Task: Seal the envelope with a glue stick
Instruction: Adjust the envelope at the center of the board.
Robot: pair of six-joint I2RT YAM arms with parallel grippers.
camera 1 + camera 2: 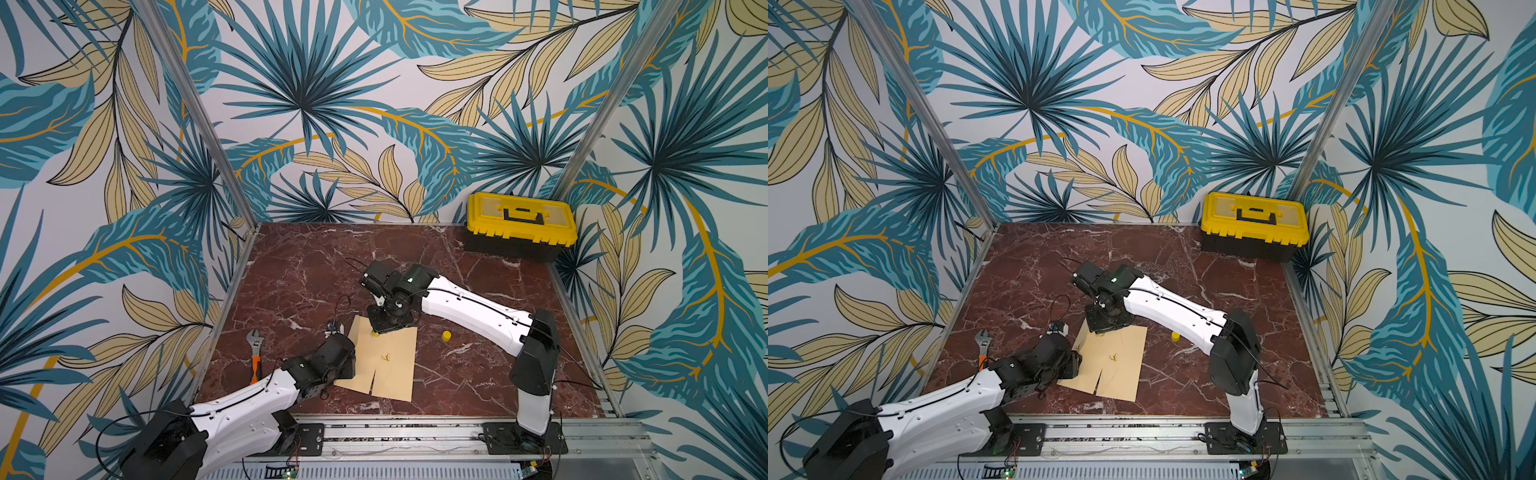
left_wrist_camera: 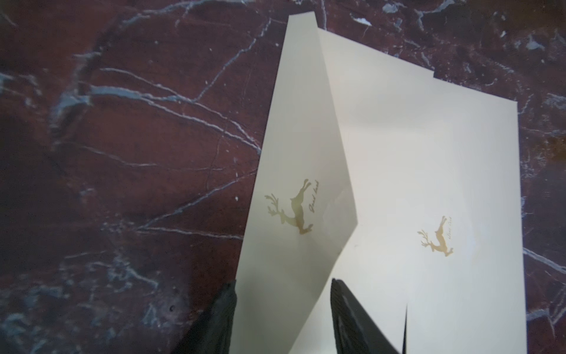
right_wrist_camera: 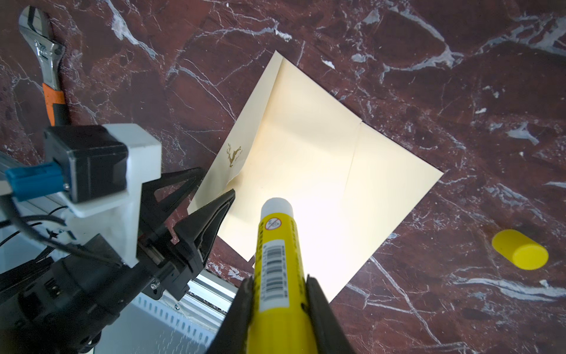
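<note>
A cream envelope (image 1: pixel 388 365) (image 1: pixel 1113 365) (image 2: pixel 428 171) (image 3: pixel 321 159) lies on the marble table with a gold deer printed on it. Its flap (image 2: pixel 294 159) is raised off the body on the left arm's side. My left gripper (image 2: pixel 283 285) (image 3: pixel 216 182) is open, and the flap's edge stands between its fingers. My right gripper (image 3: pixel 279 279) (image 1: pixel 376 328) is shut on the glue stick (image 3: pixel 277 245), a yellow tube with a barcode label. The uncapped white tip (image 3: pixel 277 203) points at the envelope's inner face; contact cannot be told. The yellow cap (image 1: pixel 446 336) (image 1: pixel 1176 336) (image 3: pixel 519 249) lies right of the envelope.
An adjustable wrench (image 1: pixel 257 353) (image 1: pixel 983 345) (image 3: pixel 49 67) with an orange grip lies left of the left arm. A yellow-lidded toolbox (image 1: pixel 521 224) (image 1: pixel 1254 222) stands in the back right corner. Metal rails border the table's front and sides.
</note>
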